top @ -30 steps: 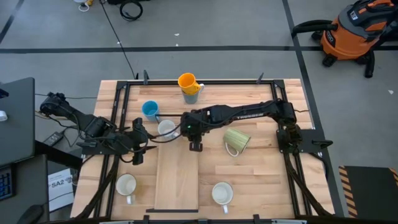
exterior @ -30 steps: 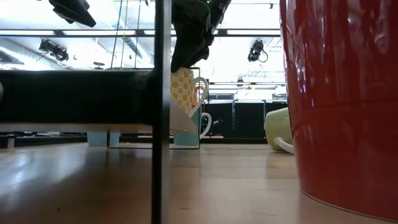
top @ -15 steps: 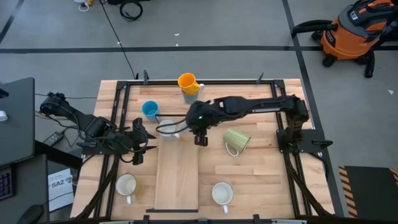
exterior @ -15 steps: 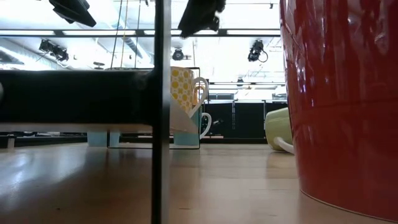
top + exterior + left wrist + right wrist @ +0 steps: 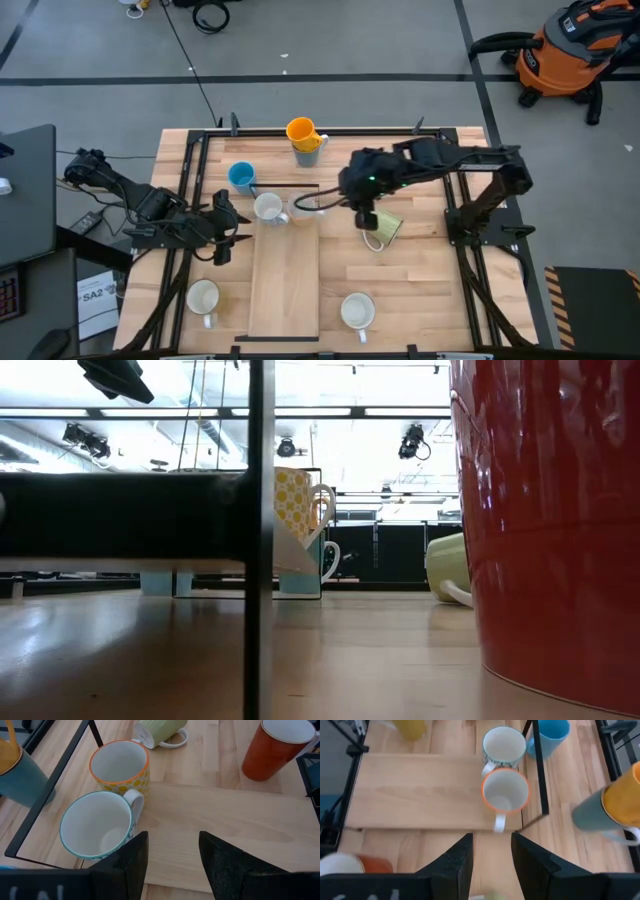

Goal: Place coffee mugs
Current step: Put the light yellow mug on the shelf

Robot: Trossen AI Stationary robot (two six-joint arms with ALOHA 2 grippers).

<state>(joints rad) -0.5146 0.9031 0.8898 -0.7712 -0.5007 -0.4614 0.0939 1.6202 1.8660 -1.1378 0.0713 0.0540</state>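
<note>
My right gripper hovers open above the pale green mug, which lies on its side. My left gripper waits open near the table's left side. A yellow-dotted, orange-rimmed mug and a blue-patterned white mug stand upright side by side at the far end of the wooden board. The bright blue mug stands beyond them. An orange mug is stacked on a greyish one at the far edge. A yellow mug and a red-orange mug with a white inside stand near the front.
A black metal frame runs round the table top, and one of its bars passes beside the two mugs at the board's far end. The board's near half is bare wood. In the low view the red-orange mug fills the right side.
My right gripper has risen from above the yellow-dotted mug, leaving the low view, and has swung toward the table's right to a spot over the pale green mug. The yellow-dotted mug stays upright where it was.
</note>
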